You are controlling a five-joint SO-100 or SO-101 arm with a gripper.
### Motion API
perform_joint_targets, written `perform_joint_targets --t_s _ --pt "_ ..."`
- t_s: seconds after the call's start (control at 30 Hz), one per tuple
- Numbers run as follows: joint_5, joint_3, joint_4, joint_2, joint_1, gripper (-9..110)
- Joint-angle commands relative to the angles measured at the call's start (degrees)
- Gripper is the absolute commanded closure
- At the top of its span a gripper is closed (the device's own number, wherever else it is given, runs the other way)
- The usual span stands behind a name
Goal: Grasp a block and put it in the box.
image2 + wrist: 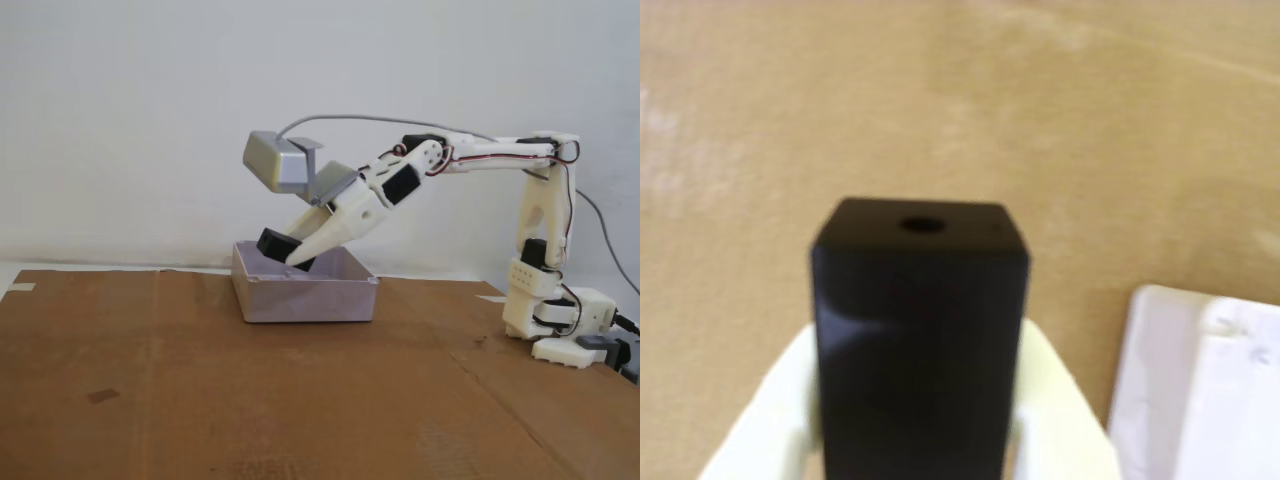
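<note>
One black block (920, 330) sits clamped between the white fingers of the pincer (300, 255), tilted and held in the air in front of the box (305, 298) in the fixed view. Brown cardboard covers the worktop (200, 400) under the box.

A brown cardboard sheet (200, 400) covers the table, with a small dark mark (102, 396) near its left side. A plain white wall (120, 120) stands behind.

block (920, 340) clamped in gripper (915, 440), box (1200, 385) corner
</note>
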State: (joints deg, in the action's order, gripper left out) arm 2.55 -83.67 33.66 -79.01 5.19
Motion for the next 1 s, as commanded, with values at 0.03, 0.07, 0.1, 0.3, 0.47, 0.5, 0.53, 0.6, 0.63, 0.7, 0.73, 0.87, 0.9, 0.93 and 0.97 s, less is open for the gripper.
perform_joint_targets --t_s 0.03,0.07,0.1,0.3,0.47,0.5,0.53,0.6,0.63,0.7,0.73,0.87,0.9,0.93,0.97 --pt "-0.8 3.8 -0.1 -11.3 -4.1 102" --pt "-0.8 3.8 -0.1 -11.6 -4.9 102" --pt "-0.8 3.8 -0.1 -11.9 -5.7 102" --pt "-0.8 3.8 -0.1 -12.7 -10.5 102" --pt "-0.8 3.8 -0.2 -13.1 -14.7 102" --pt "-0.8 3.8 -0.2 -13.1 -15.6 102" --pt "-0.8 3.8 -0.2 -13.1 -16.5 102" --pt "-0.8 3.8 -0.2 -13.1 -18.4 102" --pt "-0.8 3.8 -0.2 -13.1 -19.3 102" --pt "-0.8 3.8 -0.2 -13.1 -21.3 102" --pt "-0.8 3.8 -0.2 -13.1 -22.2 102" --pt "-0.8 3.8 -0.3 -13.0 -25.6 102" --pt "-0.8 3.8 -0.3 -12.9 -26.3 102" --pt "-0.8 3.8 -0.3 -12.7 -26.9 102" --pt "-0.8 3.8 -0.3 -12.7 -27.5 102"
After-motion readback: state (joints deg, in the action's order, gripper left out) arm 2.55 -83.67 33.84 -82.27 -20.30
